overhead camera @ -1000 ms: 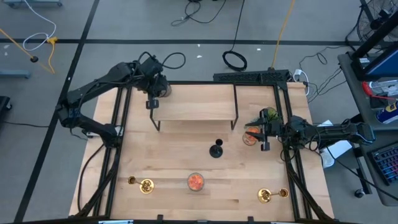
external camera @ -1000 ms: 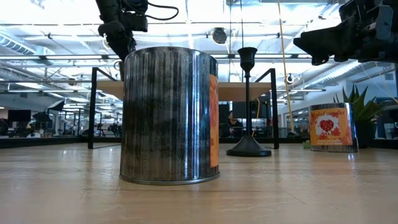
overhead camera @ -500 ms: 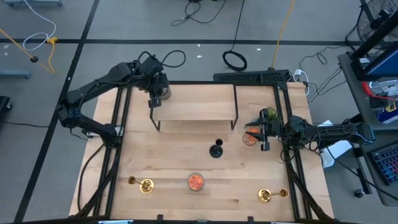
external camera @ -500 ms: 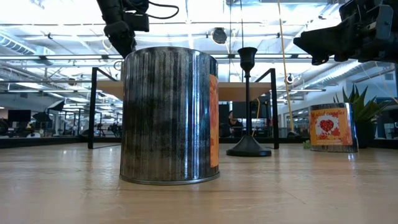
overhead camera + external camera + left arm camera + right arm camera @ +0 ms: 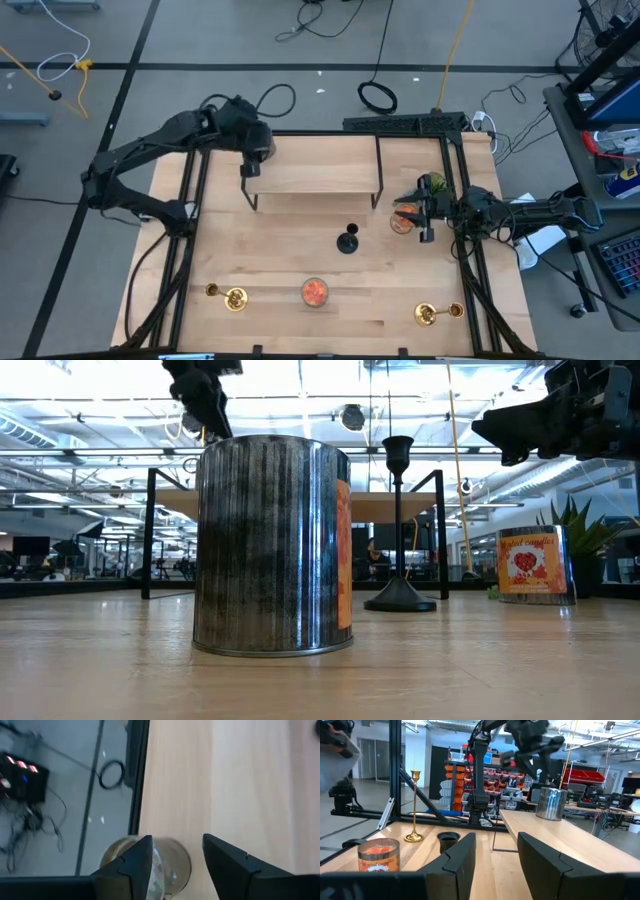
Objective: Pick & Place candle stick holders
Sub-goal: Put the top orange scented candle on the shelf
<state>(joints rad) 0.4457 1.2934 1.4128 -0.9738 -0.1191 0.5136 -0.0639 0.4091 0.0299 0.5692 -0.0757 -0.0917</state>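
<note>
The matte black candle stick holder [image 5: 347,240] stands upright on its round base at the table's middle; it also shows in the low view [image 5: 398,530]. Two gold holders stand near the front edge, one at the left [image 5: 228,297] and one at the right [image 5: 432,315]. My left gripper [image 5: 250,165] is open above a glass jar [image 5: 150,865] that stands on the raised shelf's far left end [image 5: 552,802]. My right gripper [image 5: 420,215] is open and empty at the table's right, above an orange jar [image 5: 402,222].
A wooden shelf on black legs [image 5: 315,175] spans the table's far half. An orange-filled jar [image 5: 314,291] stands at the front middle and fills the low view [image 5: 270,545]. A green plant sprig [image 5: 432,185] stands beside the right gripper. Black frame rails [image 5: 190,220] run along both sides.
My left gripper has gone up, away from the jar on the shelf. The jar stays on the shelf.
</note>
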